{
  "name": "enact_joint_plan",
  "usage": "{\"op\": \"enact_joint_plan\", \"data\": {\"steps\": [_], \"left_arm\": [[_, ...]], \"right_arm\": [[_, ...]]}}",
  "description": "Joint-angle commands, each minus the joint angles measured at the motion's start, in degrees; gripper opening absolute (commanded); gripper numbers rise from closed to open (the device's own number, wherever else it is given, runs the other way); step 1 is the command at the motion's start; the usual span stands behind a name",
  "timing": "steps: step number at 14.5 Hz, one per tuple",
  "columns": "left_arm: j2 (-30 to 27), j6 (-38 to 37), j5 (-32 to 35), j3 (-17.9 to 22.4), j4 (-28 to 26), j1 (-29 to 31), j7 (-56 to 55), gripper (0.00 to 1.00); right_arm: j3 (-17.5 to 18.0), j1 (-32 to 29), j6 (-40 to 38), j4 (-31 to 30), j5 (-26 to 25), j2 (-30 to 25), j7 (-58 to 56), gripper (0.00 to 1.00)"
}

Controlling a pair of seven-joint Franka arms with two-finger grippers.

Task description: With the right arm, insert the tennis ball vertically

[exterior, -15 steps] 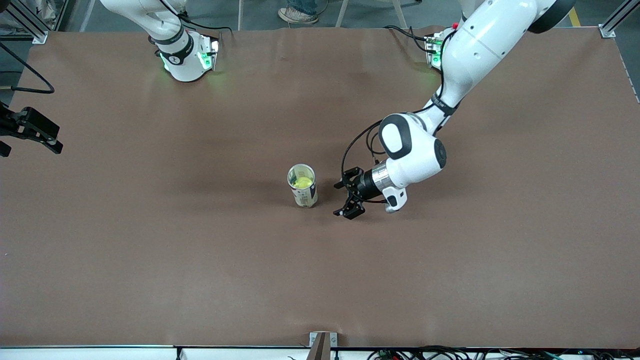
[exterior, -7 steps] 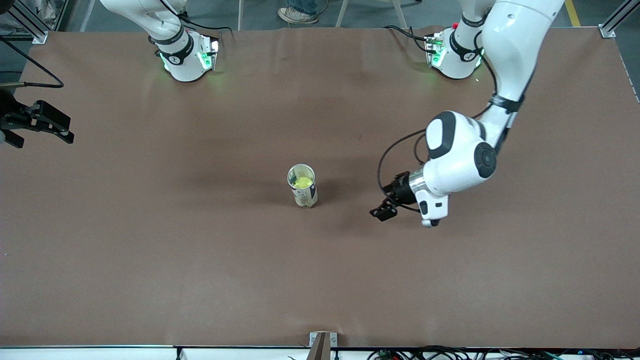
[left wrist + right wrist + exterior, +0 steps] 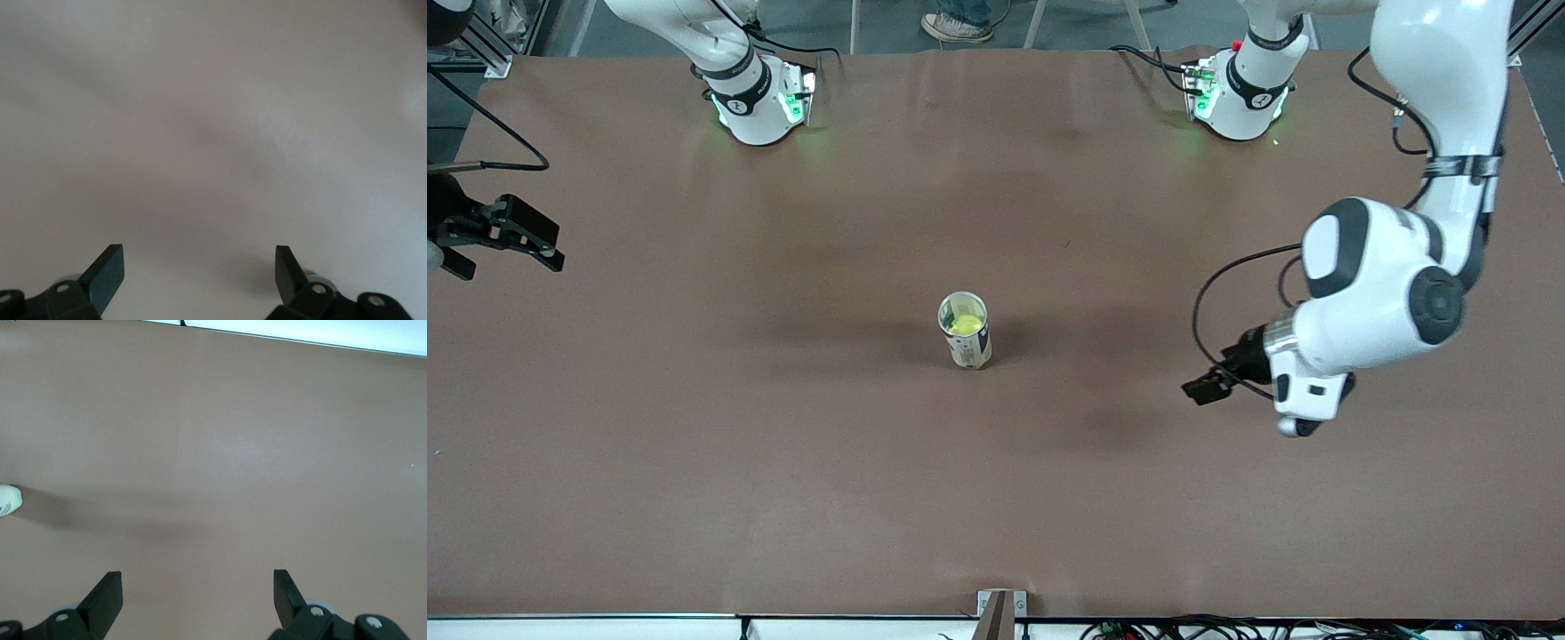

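Nearest the front camera, the left gripper (image 3: 1202,389) hangs in the air over bare table (image 3: 783,498), toward the left arm's end and apart from the can. In the left wrist view its two fingers (image 3: 107,273) stand spread wide, with nothing between them and only plain surface ahead. Its white forearm rises toward the left arm's base (image 3: 1240,98) at the table's edge where the robots stand.

Near the middle of the table an open can (image 3: 966,331) stands upright on the brown covering. The tennis ball (image 3: 965,324), yellow-green, sits inside it just below the rim, seen through the open top. No gripper touches the can or the ball.

The right gripper (image 3: 503,233) is at the table's edge at the right arm's end, raised over that edge, well apart from the can. The right wrist view shows its fingers (image 3: 107,595) parted as wide as the left arm's, gripping nothing; a pale sliver of the can's foot (image 3: 9,499) shows at the margin of that view.

The right arm's base (image 3: 756,98) stands at the same table edge as the left arm's, toward the right arm's corner.
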Motion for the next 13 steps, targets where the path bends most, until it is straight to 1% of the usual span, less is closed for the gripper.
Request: {"op": "enact_joint_plan", "data": {"steps": [1, 3, 5, 7, 10, 11, 13], "left_arm": [[-3.5, -3.6, 5.9, -0.1, -0.1, 2.5, 9.1, 1.0], [-5.5, -5.7, 6.5, -0.1, 0.1, 4.3, 15.3, 1.0], [-6.5, -10.4, 7.1, -0.1, 2.6, 5.6, 19.8, 1.0], [-6.9, -15.4, 11.4, -0.1, 5.1, 5.7, 24.6, 1.0], [-8.3, -20.7, 12.5, 0.1, 7.2, 5.1, 31.2, 1.0], [-9.5, -20.9, 12.5, 1.1, 7.3, 4.8, 32.8, 1.0], [-11.6, -20.9, 12.5, 5.1, 7.3, 1.8, 37.7, 1.0]], "right_arm": [[0.0, 0.2, 1.0, -1.4, 0.0, -0.6, 0.1, 1.0], [0.0, 0.2, 1.7, -2.3, 0.2, -0.6, 0.4, 1.0], [0.0, 0.0, 1.6, -2.3, 0.2, -0.6, 0.4, 1.0], [-0.2, -0.3, 1.2, -2.2, 0.2, -0.6, 0.4, 1.0], [-0.2, -0.3, 1.2, -2.2, 0.2, -0.5, 0.3, 1.0], [-0.2, -0.3, 1.2, -2.2, 0.2, -0.5, 0.3, 1.0], [-0.2, -0.3, 1.2, -2.2, 0.2, -0.5, 0.3, 1.0]]}}
